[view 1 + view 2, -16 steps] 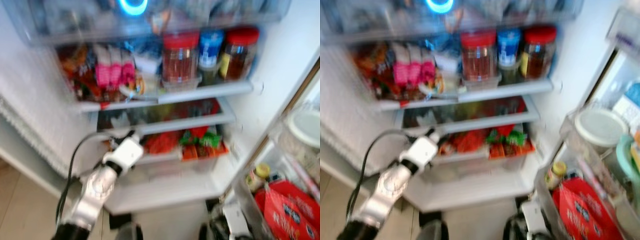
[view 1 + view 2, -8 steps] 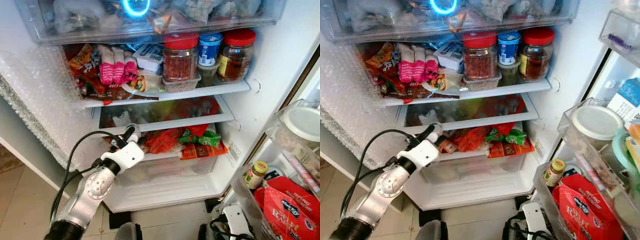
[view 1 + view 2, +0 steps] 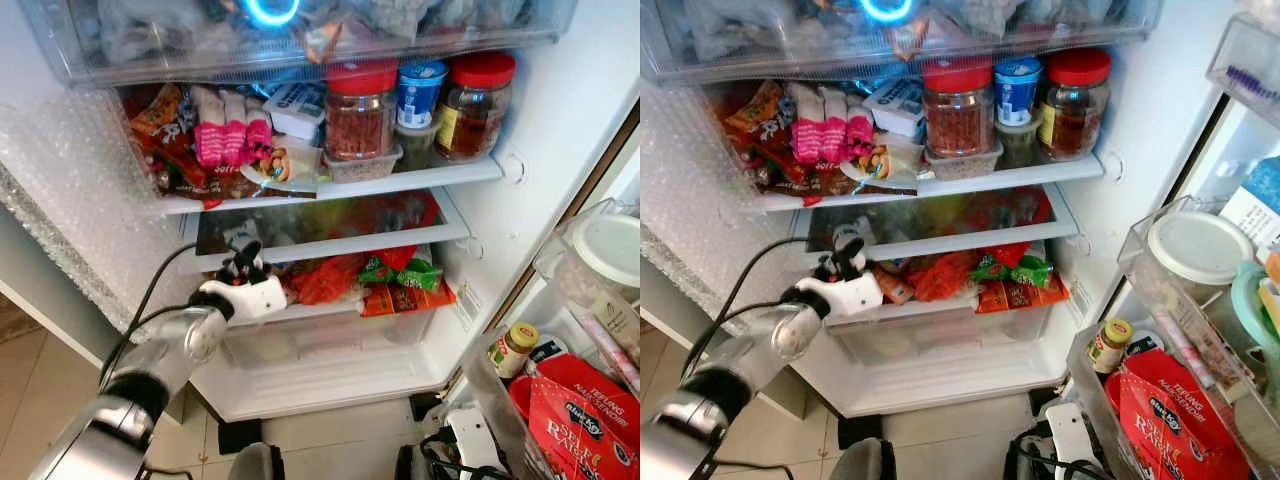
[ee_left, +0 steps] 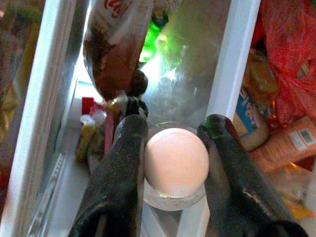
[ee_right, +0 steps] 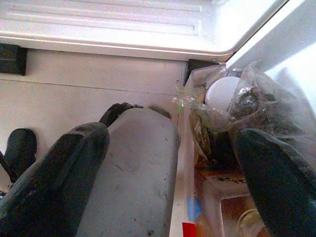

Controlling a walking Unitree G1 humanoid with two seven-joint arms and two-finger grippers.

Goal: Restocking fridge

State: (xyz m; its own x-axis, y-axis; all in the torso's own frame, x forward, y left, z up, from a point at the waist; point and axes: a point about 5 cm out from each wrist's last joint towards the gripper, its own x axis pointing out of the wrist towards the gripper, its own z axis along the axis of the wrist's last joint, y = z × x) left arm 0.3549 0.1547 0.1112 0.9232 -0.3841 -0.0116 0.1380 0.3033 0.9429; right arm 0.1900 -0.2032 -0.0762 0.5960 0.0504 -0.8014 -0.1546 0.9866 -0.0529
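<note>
Left gripper jaws clamp a white-capped jar at the glass shelf edge, open fridge. Right gripper jaws wide, above tiled floor.

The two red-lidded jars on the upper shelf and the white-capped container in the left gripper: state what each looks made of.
Red-lidded jars: clear glass or hard plastic, contents visible through glossy walls; lids look like smooth plastic. White-capped container between the left gripper fingers: matte white cap with a ribbed edge, likely plastic, on a clear neck, glass or plastic.
</note>
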